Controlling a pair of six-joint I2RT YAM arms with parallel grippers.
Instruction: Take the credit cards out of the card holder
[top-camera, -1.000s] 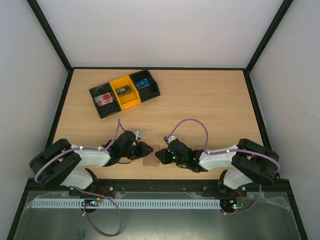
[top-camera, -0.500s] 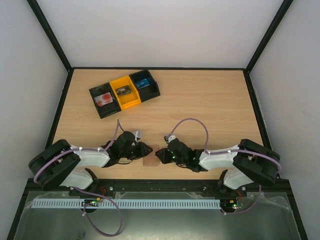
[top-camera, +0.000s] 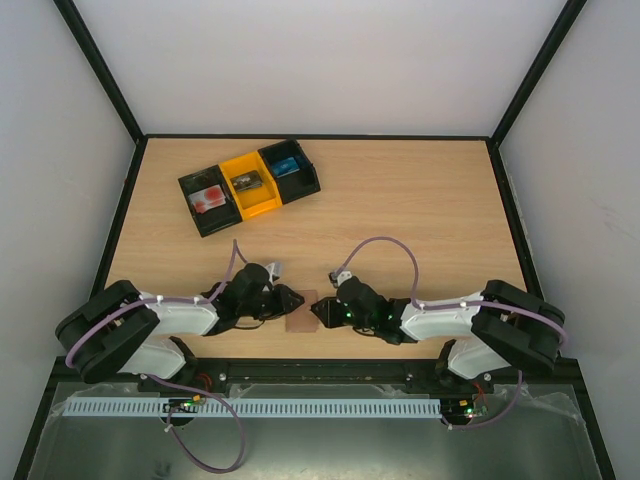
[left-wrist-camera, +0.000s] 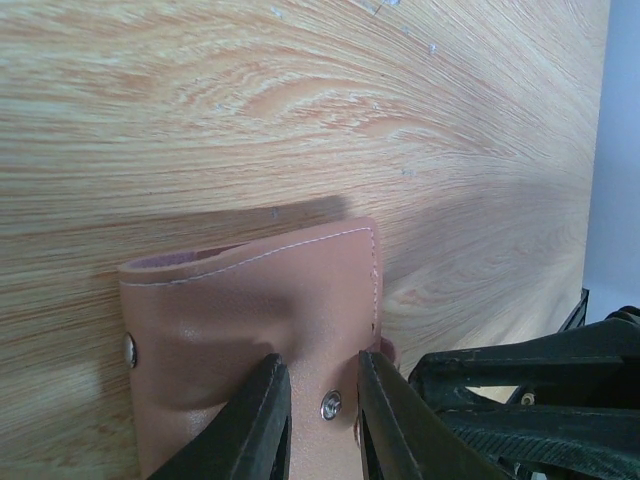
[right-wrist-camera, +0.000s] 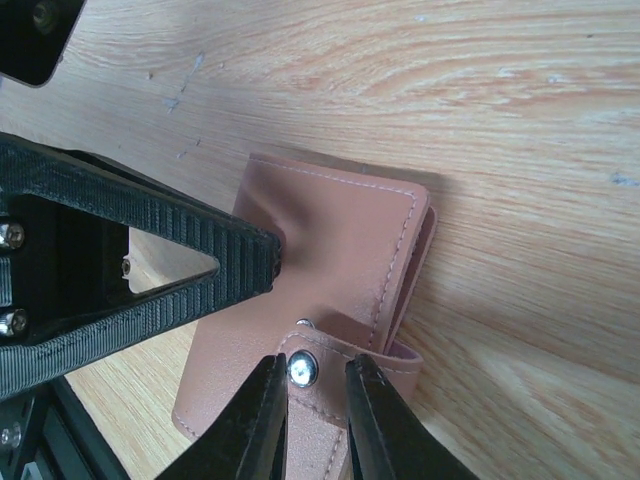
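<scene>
The brown card holder (top-camera: 301, 318) lies flat on the table near the front edge, between both grippers. In the left wrist view my left gripper (left-wrist-camera: 320, 368) has its narrow-set jaws pressed onto the card holder (left-wrist-camera: 250, 300), with a metal stud between the tips. In the right wrist view my right gripper (right-wrist-camera: 310, 368) is part open at the snap strap (right-wrist-camera: 350, 352) on the card holder (right-wrist-camera: 330, 240). One of the left gripper's fingers (right-wrist-camera: 150, 250) bears on the holder's face there. The credit cards are hidden.
A row of black and yellow bins (top-camera: 248, 185) with small items stands at the back left. The table's front rail (top-camera: 320, 365) runs past the arm bases. Dark frame posts border the wooden table (top-camera: 420, 200).
The right arm's elbow has shifted slightly. Both grippers and the card holder stay where they were.
</scene>
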